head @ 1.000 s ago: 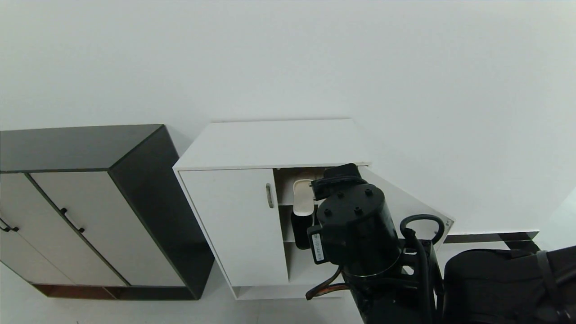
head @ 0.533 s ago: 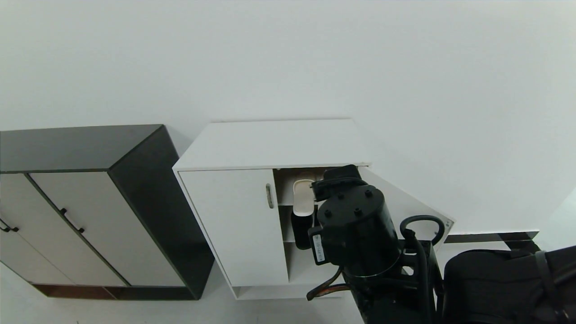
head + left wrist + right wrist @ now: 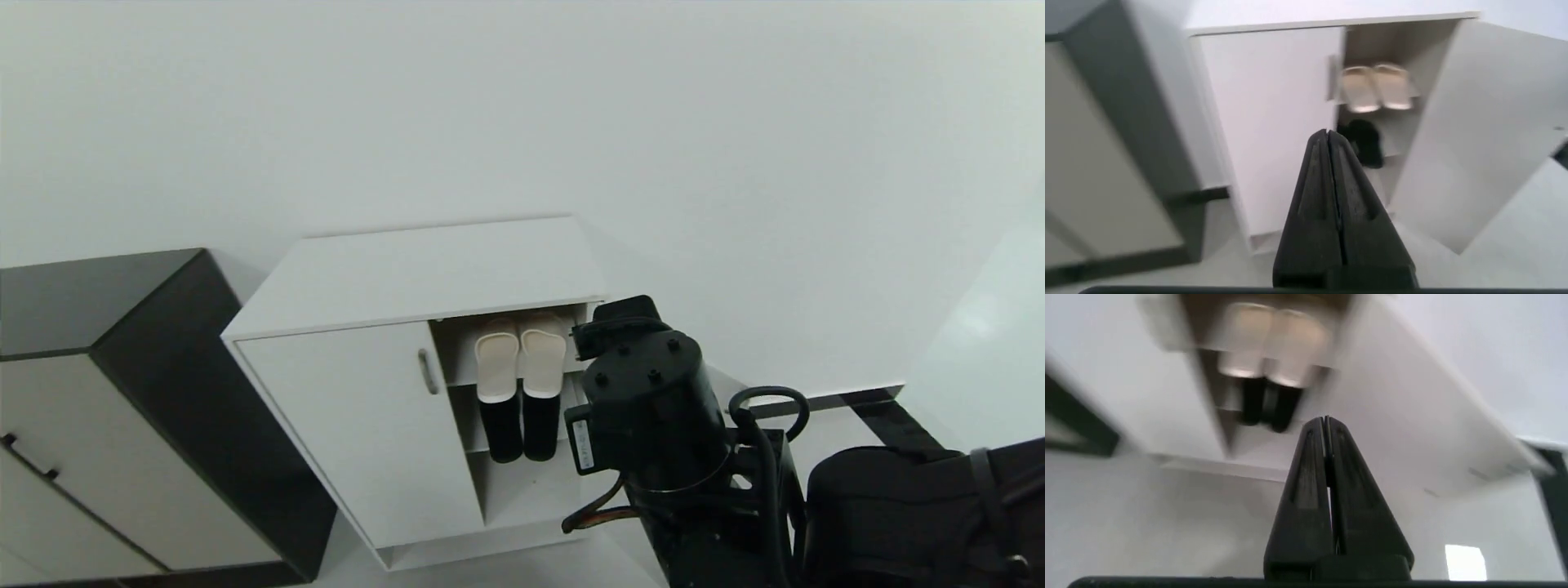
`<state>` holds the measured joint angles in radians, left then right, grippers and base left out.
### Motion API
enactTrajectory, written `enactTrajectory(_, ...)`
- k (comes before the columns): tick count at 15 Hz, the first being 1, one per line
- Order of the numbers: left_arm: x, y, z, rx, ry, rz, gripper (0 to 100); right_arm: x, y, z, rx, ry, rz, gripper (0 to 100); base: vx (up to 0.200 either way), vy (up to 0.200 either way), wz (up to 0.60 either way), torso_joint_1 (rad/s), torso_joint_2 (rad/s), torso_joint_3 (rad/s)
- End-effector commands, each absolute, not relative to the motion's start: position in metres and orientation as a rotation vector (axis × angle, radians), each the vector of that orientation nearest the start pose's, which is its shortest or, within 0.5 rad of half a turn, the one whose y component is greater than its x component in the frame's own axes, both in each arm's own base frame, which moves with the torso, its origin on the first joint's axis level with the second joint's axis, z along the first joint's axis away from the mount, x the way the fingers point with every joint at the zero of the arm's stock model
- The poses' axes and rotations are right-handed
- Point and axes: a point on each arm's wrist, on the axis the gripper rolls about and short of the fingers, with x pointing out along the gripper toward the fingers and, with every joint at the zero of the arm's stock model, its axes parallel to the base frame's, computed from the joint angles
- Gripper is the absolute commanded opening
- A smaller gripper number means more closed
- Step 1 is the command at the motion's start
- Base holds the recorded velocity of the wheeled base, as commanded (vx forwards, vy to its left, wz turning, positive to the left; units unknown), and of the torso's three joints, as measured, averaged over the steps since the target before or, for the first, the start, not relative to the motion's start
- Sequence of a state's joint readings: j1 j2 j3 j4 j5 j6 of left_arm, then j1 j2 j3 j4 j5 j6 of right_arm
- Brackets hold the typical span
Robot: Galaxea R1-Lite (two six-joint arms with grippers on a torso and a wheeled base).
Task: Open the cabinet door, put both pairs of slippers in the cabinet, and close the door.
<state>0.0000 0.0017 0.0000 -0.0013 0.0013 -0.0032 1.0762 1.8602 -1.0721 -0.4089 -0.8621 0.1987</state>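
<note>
The white cabinet (image 3: 424, 278) has its left door (image 3: 359, 433) closed and its right door (image 3: 1490, 122) swung open. A cream pair of slippers (image 3: 520, 363) lies on the top shelf. A black pair of slippers (image 3: 522, 425) lies on the shelf below. In the head view my right arm's wrist (image 3: 645, 408) stands in front of the open side, to the right of both pairs. My left gripper (image 3: 1327, 140) is shut and empty, well back from the cabinet. My right gripper (image 3: 1325, 425) is shut too, empty, lower down, with the cream slippers (image 3: 1266, 343) and black slippers (image 3: 1264, 404) ahead of it.
A tall dark cabinet with pale doors (image 3: 163, 392) stands close to the white cabinet's left side. A plain white wall rises behind both. A dark baseboard (image 3: 849, 400) runs along the wall to the right of the white cabinet, above pale floor.
The whole head view has shifted, so the cabinets now sit further left in the picture. My right arm no longer covers the slippers; both pairs show whole.
</note>
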Motion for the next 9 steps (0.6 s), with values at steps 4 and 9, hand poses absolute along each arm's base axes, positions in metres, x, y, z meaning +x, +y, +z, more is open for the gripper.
enactTrajectory(4, -0.023, 0.0, 0.076, -0.005, 0.0, 0.002, 0, 0.2, 0.285, 0.191, -0.095, 0.217, 0.126, 0, 0.0, 0.0, -0.3, 0.005, 0.0, 0.002)
enactTrajectory(9, -0.023, 0.0, 0.076, -0.005, 0.0, 0.002, 0, 0.239, 0.261, 0.208, 0.031, 0.182, 0.171, 0, -0.08, 0.0, 0.0, 0.0, 0.0, 0.001)
